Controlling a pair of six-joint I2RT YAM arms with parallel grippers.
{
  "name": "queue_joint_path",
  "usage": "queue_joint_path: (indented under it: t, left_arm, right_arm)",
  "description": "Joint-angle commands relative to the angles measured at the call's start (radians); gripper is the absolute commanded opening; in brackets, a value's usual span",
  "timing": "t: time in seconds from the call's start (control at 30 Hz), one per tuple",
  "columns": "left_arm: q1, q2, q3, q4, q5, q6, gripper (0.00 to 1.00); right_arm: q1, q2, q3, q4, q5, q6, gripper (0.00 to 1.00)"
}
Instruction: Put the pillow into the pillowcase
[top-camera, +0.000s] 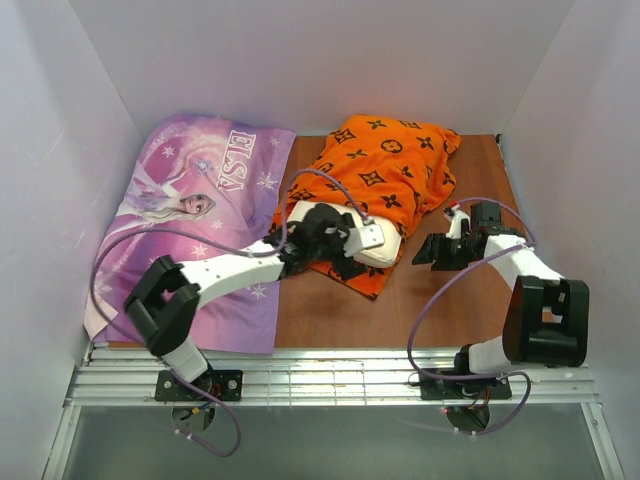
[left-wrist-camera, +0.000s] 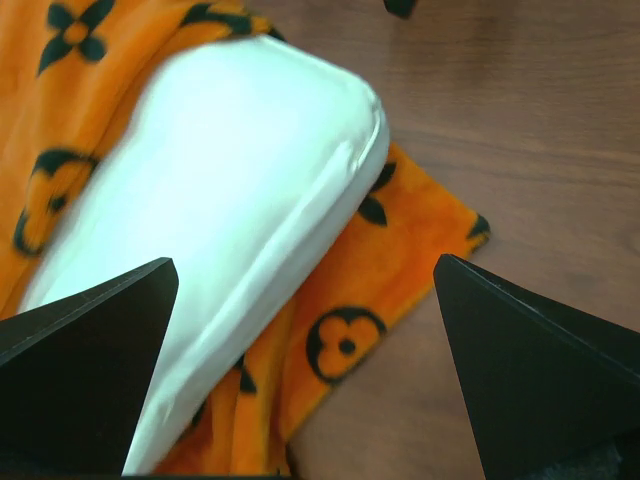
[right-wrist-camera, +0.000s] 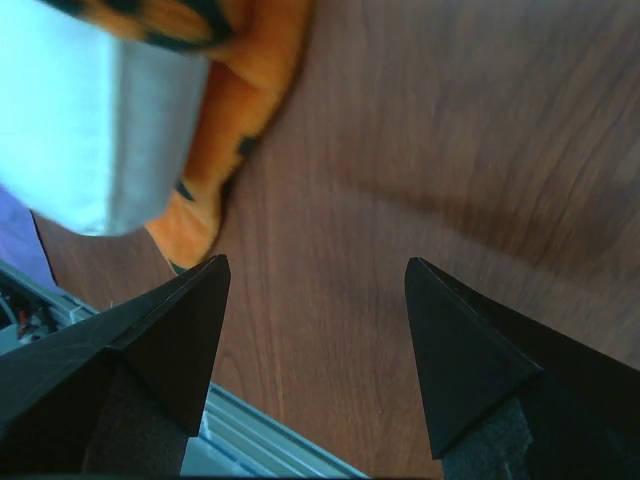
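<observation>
The orange pillowcase (top-camera: 390, 165) with black motifs lies bunched at the back middle of the table. The white pillow (top-camera: 385, 245) sticks out of its near end, with most of it inside. My left gripper (top-camera: 335, 245) hovers over that end. In the left wrist view it (left-wrist-camera: 305, 262) is open wide above the pillow (left-wrist-camera: 230, 190) and the pillowcase's lower flap (left-wrist-camera: 340, 320), gripping nothing. My right gripper (top-camera: 440, 250) stands just right of the pillow. Seen from the right wrist, it (right-wrist-camera: 315, 262) is open over bare wood, with the pillow's corner (right-wrist-camera: 90, 130) and the pillowcase (right-wrist-camera: 235, 100) to its upper left.
A purple "ELSA" princess-print fabric (top-camera: 190, 230) covers the table's left side, under the left arm. White walls close in the left, back and right. A metal rail (top-camera: 330, 375) runs along the near edge. Bare brown table (top-camera: 470, 300) shows at the right.
</observation>
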Motion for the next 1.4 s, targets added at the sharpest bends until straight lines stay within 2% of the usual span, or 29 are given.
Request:
queue_joint_path:
  t: [0.0, 0.13, 0.37, 0.47, 0.5, 0.6, 0.63, 0.73, 0.87, 0.93, 1.0, 1.03, 1.07, 1.1, 1.17, 1.27, 1.3, 1.37]
  left_arm:
    - [-0.080, 0.088, 0.018, 0.261, -0.191, 0.177, 0.98]
    - [-0.151, 0.174, -0.032, 0.493, -0.304, 0.386, 0.98]
    - [-0.153, 0.272, 0.011, 0.465, -0.303, 0.417, 0.96]
    - [-0.122, 0.325, 0.069, 0.393, -0.277, 0.332, 0.74]
    - [-0.113, 0.332, 0.090, 0.366, -0.269, 0.298, 0.52]
    - [-0.071, 0.335, 0.185, 0.275, -0.205, 0.141, 0.18]
    - [-0.049, 0.335, 0.210, 0.216, -0.164, 0.104, 0.00]
    - [-0.015, 0.326, 0.277, 0.151, -0.101, 0.004, 0.00]
    - [0.016, 0.315, 0.330, 0.128, -0.041, -0.083, 0.00]
    - [0.022, 0.312, 0.339, 0.095, -0.024, -0.108, 0.00]
    - [0.024, 0.305, 0.339, 0.095, -0.016, -0.112, 0.00]
    - [0.027, 0.305, 0.339, 0.092, -0.013, -0.121, 0.00]
    - [0.030, 0.306, 0.339, 0.091, -0.011, -0.126, 0.00]
    - [0.033, 0.308, 0.340, 0.088, -0.013, -0.134, 0.00]
    - [0.050, 0.315, 0.353, 0.080, -0.008, -0.152, 0.00]
    - [0.079, 0.331, 0.399, 0.079, -0.028, -0.155, 0.00]
    - [0.099, 0.340, 0.423, 0.071, -0.034, -0.158, 0.00]
    - [0.119, 0.343, 0.495, 0.065, -0.047, -0.187, 0.00]
  right_arm:
    - [-0.025, 0.006, -0.024, 0.064, -0.115, 0.059, 0.66]
    - [-0.025, 0.089, -0.067, 0.130, -0.154, 0.078, 0.66]
    - [-0.023, 0.175, -0.107, 0.248, -0.166, 0.111, 0.70]
    - [-0.018, 0.215, -0.101, 0.280, -0.170, 0.127, 0.72]
    - [-0.014, 0.226, -0.101, 0.287, -0.175, 0.127, 0.74]
    - [0.020, 0.235, -0.112, 0.333, -0.170, 0.147, 0.76]
    - [0.028, 0.244, -0.120, 0.368, -0.167, 0.168, 0.76]
    - [0.100, 0.276, -0.127, 0.412, -0.143, 0.193, 0.77]
    - [0.110, 0.332, -0.140, 0.500, -0.100, 0.255, 0.74]
    - [0.112, 0.376, -0.132, 0.537, -0.108, 0.277, 0.70]
    - [0.118, 0.407, -0.120, 0.576, -0.118, 0.295, 0.60]
    - [0.120, 0.414, -0.115, 0.583, -0.121, 0.297, 0.46]
    - [0.121, 0.416, -0.112, 0.587, -0.137, 0.294, 0.15]
    - [0.121, 0.399, -0.106, 0.571, -0.161, 0.274, 0.02]
    - [0.117, 0.341, -0.107, 0.532, -0.187, 0.236, 0.01]
    - [0.097, 0.139, -0.095, 0.397, -0.331, 0.115, 0.01]
    - [0.092, 0.020, -0.083, 0.333, -0.445, 0.045, 0.01]
    - [0.092, -0.158, -0.077, 0.279, -0.532, 0.004, 0.01]
